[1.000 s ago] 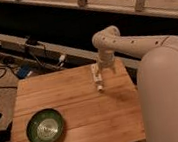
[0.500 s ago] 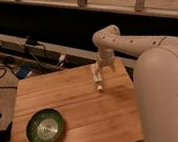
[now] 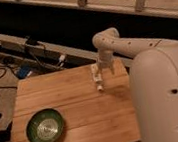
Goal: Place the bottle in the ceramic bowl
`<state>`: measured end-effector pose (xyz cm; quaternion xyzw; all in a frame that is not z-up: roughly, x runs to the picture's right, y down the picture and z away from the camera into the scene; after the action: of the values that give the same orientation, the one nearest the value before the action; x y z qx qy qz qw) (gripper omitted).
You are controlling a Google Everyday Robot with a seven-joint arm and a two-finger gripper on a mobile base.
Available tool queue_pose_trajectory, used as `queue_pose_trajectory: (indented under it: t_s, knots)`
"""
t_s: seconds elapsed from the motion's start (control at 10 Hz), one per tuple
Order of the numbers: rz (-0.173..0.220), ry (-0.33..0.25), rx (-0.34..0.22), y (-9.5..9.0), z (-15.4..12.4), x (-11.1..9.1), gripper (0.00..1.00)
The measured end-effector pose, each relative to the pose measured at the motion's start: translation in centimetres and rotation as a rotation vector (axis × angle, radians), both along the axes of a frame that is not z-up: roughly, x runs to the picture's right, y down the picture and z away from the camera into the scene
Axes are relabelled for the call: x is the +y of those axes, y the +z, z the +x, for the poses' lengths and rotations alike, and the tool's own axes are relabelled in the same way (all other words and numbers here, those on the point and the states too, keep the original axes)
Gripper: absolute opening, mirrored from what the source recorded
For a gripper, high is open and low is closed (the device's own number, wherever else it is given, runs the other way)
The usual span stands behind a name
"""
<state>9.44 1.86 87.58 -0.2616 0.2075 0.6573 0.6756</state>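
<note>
The green ceramic bowl (image 3: 44,126) sits on the wooden table (image 3: 85,121) near its front left corner, with a pale shiny centre. My gripper (image 3: 98,79) hangs from the white arm over the far right of the table. A small slender whitish bottle (image 3: 100,86) shows right at the gripper's tip, close to the table top. It is not held but resting on the wood. The bowl is well apart from the gripper, to the front left.
The robot's large white body (image 3: 165,99) fills the right side, next to the table's right edge. Cables and a blue item (image 3: 21,71) lie on the floor to the left, behind the table. A dark rail runs along the back.
</note>
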Motion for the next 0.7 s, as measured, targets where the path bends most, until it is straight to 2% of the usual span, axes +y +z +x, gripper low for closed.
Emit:
queue_pose_trajectory:
  t_s: [0.3, 0.5, 0.7]
  knots:
    - [-0.044, -0.023, -0.014, 0.8, -1.0, 1.1, 0.65]
    - [-0.103, -0.049, -0.016, 2.0, -1.6, 3.7, 0.65]
    - [-0.143, -0.067, -0.013, 2.5, -2.1, 5.2, 0.65]
